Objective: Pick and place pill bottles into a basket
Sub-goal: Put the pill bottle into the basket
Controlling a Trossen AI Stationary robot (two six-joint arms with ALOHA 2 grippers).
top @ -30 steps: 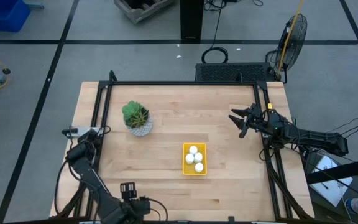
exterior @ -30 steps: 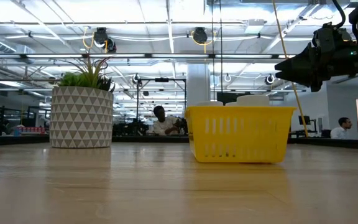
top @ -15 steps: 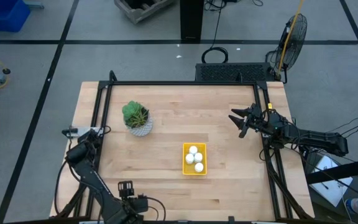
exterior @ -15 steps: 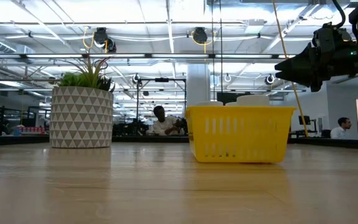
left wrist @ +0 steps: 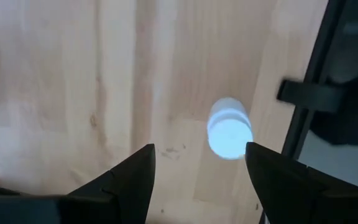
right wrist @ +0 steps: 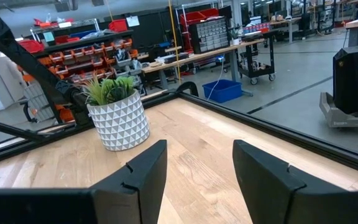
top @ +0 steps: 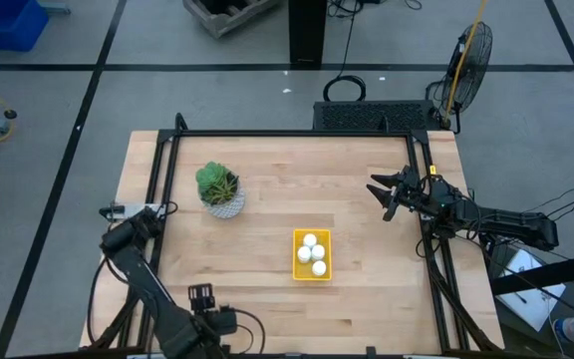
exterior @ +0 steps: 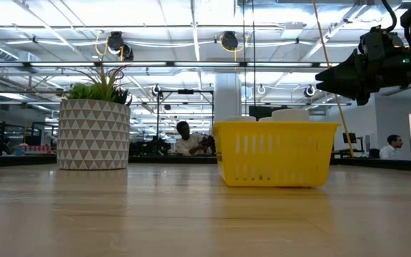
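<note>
The yellow basket (top: pixel 312 255) stands on the table right of centre and holds white pill bottles (top: pixel 310 240); it also shows in the low view (exterior: pixel 274 153). One more white pill bottle (left wrist: pixel 229 130) stands upright on the wood by the near left edge, seen only in the left wrist view. My left gripper (left wrist: pixel 199 149) is open and points down above that bottle without touching it; in the high view (top: pixel 212 317) it hides the bottle. My right gripper (top: pixel 382 195) waits open and empty above the table's right side.
A white-potted green plant (top: pixel 219 191) stands at the far left of the table. A black frame rail (left wrist: pixel 303 124) runs close beside the loose bottle. People sit in the room beyond the table (exterior: pixel 185 139).
My left arm has shifted a little toward the table's left edge, its gripper staying open near the near edge. The basket, the plant and my right arm have kept still.
</note>
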